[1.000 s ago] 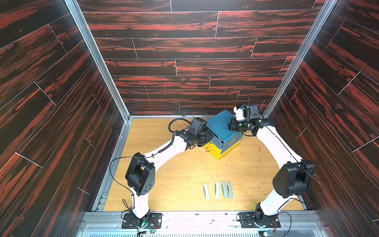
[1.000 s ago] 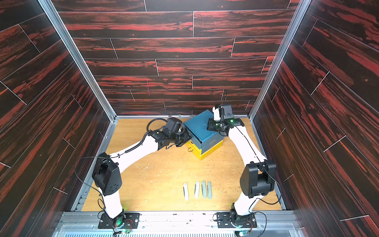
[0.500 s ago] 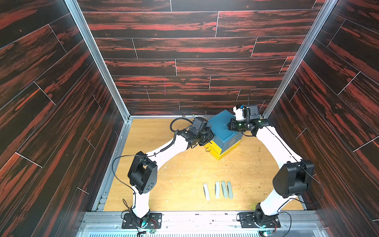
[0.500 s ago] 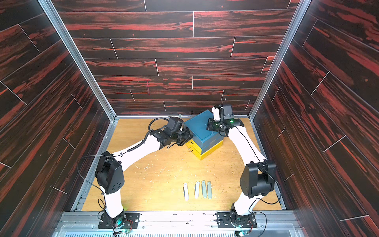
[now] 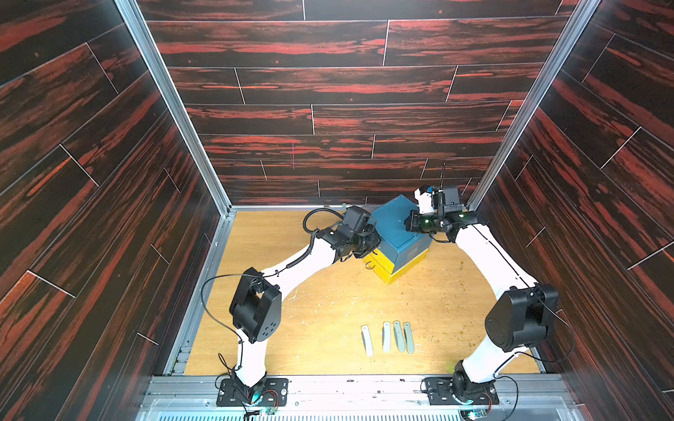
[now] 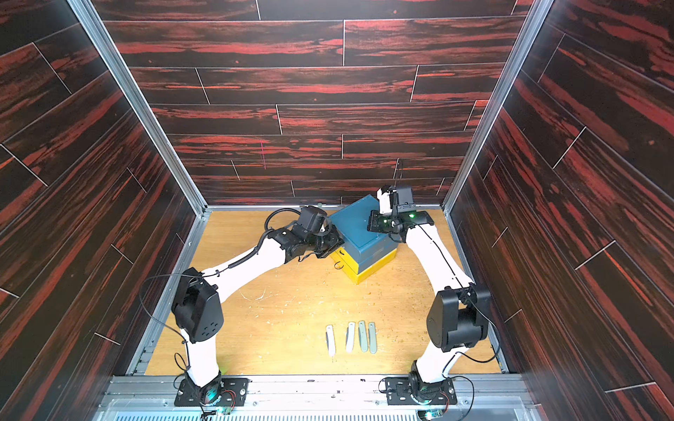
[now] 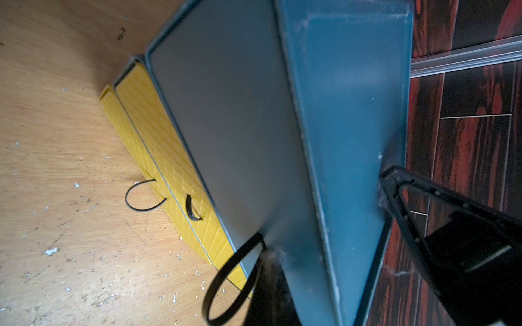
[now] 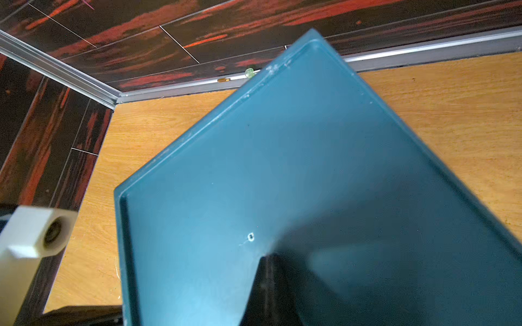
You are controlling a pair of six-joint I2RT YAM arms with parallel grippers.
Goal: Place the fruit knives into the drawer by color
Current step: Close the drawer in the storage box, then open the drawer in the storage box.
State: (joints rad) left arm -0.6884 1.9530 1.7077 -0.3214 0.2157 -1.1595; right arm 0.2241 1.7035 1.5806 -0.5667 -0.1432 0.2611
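Note:
Two whitish fruit knives [image 5: 367, 340] [image 5: 386, 336] and two grey-green ones [image 5: 399, 336] [image 5: 409, 337] lie side by side near the table's front; both top views show them [image 6: 330, 340]. The drawer [image 5: 397, 226] unit stands at the back, with a blue upper part and yellow lower drawers [image 5: 379, 264], all pushed in. My left gripper [image 5: 374, 248] [image 7: 268, 259] is shut, its tip against the blue drawer front beside a black pull loop [image 7: 231, 279]. My right gripper [image 5: 408, 222] [image 8: 265, 259] is shut, its tip resting on the blue top [image 8: 282, 169].
Each yellow drawer has a small black pull loop [image 7: 144, 197] [image 7: 192, 211]. Dark wood-pattern walls and aluminium posts [image 5: 175, 109] close in the table on three sides. The drawer unit sits close to the back rail [image 8: 423, 50]. Crumbs dot the wooden table [image 5: 328, 302].
My left arm has shifted slightly right, bringing its gripper up against the drawer front. The right arm and the knives have not moved.

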